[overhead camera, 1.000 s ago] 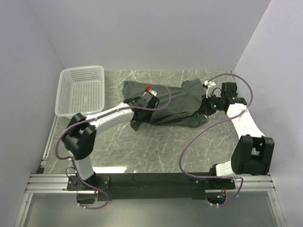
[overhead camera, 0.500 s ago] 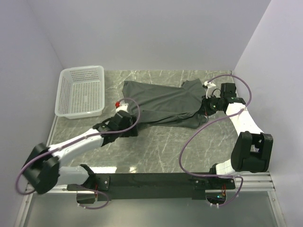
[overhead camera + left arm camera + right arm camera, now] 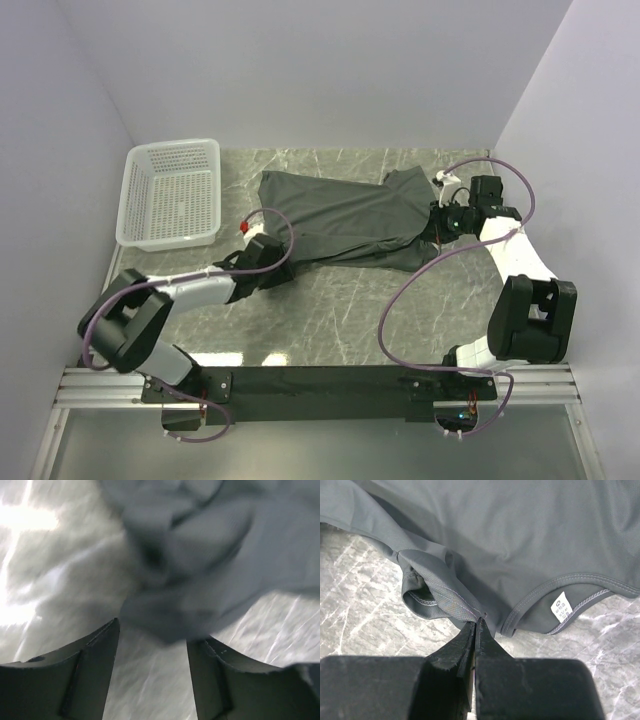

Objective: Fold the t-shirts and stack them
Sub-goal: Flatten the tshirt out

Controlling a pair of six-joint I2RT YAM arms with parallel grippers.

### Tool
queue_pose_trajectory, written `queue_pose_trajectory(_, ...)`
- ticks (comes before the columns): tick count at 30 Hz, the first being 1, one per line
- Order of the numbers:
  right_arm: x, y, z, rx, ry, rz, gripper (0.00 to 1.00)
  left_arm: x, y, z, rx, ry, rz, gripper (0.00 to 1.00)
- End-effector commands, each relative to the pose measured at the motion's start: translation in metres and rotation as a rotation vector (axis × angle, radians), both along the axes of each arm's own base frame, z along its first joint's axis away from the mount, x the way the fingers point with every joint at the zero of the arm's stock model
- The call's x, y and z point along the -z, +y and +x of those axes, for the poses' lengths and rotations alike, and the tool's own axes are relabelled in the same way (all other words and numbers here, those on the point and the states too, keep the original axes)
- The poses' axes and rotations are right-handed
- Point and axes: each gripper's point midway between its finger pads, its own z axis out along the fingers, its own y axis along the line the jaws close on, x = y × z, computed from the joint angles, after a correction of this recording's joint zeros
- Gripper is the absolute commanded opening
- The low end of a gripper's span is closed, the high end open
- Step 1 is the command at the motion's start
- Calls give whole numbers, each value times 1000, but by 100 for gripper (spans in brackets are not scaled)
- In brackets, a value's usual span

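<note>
One dark grey t-shirt [image 3: 350,215] lies spread across the far half of the marble table, its right end bunched. My left gripper [image 3: 282,266] sits low at the shirt's near left corner. In the left wrist view that gripper [image 3: 152,642] is open, with bare marble between its fingers [image 3: 92,672] and a blurred fold of the t-shirt [image 3: 190,550] just past the tips. My right gripper [image 3: 438,222] is at the shirt's right end. In the right wrist view the right gripper [image 3: 477,622] is shut on a stitched hem of the t-shirt [image 3: 520,535], beside a white label [image 3: 561,605].
A white mesh basket [image 3: 135,195] stands at the far left of the table. Purple cables loop off both arms, the right one [image 3: 400,300] hanging over the near table. Grey walls close in the left, back and right sides.
My left arm has come down at the shirt's near left corner. The shirt's left part, bunched before, now lies flatter. The right gripper has stayed put.
</note>
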Motion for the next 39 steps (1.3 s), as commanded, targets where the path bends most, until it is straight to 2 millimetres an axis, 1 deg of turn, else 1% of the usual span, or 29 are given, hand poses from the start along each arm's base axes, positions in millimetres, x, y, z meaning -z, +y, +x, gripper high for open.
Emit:
queue_pose_trajectory(1,-8,0,7,3,-38,24,0,5,-10,18,-40,5,-41,61)
queue_pose_trajectory(4,-8,-1,7,4,-40,25,0,15,-11,25,-42,29,-30,51)
queue_pose_trajectory(5,-9,-1,7,5,-42,26,0,17,-12,27,-37,31,-25,40)
queue_pose_trajectory(7,-10,-3,7,10,-44,26,0,16,-12,28,-31,29,-21,28)
queue_pose_trajectory(8,-10,-4,8,13,-47,24,0,13,-11,27,-23,19,-11,16)
queue_pose_trajectory(10,-12,-7,8,15,-54,15,0,7,-5,28,-23,-1,17,4)
queue_pose_trajectory(11,-14,-9,7,19,-60,10,0,-1,1,26,-11,-17,45,1)
queue_pose_trajectory(13,-16,-12,6,19,-67,1,0,-18,11,27,3,-68,94,0)
queue_pose_trajectory(15,-21,-14,5,2,-90,-17,0,-29,20,22,24,-78,146,0)
queue_pose_trajectory(17,-27,-19,-3,-10,-91,-35,0,-55,29,24,49,-136,202,0)
queue_pose_trajectory(18,-32,-22,-3,-41,-118,-62,0,-58,37,16,72,-112,252,0)
queue_pose_trajectory(19,-31,-23,-14,-60,-90,-69,0,-65,42,13,88,-117,285,0)
queue_pose_trajectory(20,-36,-26,-18,-72,-100,-93,0,-85,44,16,112,-157,329,0)
queue_pose_trajectory(21,-39,-33,-20,-104,-122,-133,0,-82,54,4,146,-112,398,0)
queue_pose_trajectory(23,-41,-34,-39,-154,-103,-162,0,-93,59,-2,228,-120,489,0)
queue_pose_trajectory(24,-40,-39,-45,-210,-122,-204,0,-91,66,-9,254,-92,542,0)
queue_pose_trajectory(25,-38,-38,-59,-246,-97,-210,0,-91,69,-15,311,-87,590,0)
queue_pose_trajectory(26,-42,-38,-68,-277,-115,-234,0,-88,68,-22,360,-81,615,0)
queue_pose_trajectory(27,-38,-39,-77,-351,-134,-272,0,-86,68,-27,399,-77,637,0)
queue_pose_trajectory(28,-34,-36,-93,-400,-111,-274,0,-91,60,-29,444,-100,604,0)
queue_pose_trajectory(29,-37,-35,-101,-434,-139,-303,0,-91,50,-36,511,-119,586,1)
queue_pose_trajectory(31,-22,-35,-123,-542,-137,-353,0,-99,40,-42,562,-156,566,1)
queue_pose_trajectory(32,-22,-35,-130,-575,-163,-388,0,-103,35,-45,584,-167,559,1)
queue_pose_trajectory(33,-10,-37,-139,-620,-160,-413,0,-106,32,-47,601,-172,552,1)
queue_pose_trajectory(35,-4,-44,-146,-670,-183,-497,0,-114,24,-54,657,-185,549,1)
queue_pose_trajectory(36,5,-45,-153,-688,-168,-502,0,-116,21,-57,682,-189,556,1)
queue_pose_trajectory(37,6,-47,-153,-691,-169,-522,0,-122,23,-55,696,-205,606,1)
queue_pose_trajectory(38,4,-48,-152,-673,-181,-532,0,-121,22,-64,736,-202,653,1)
queue_pose_trajectory(39,0,-48,-149,-659,-200,-535,0,-122,25,-65,746,-200,699,1)
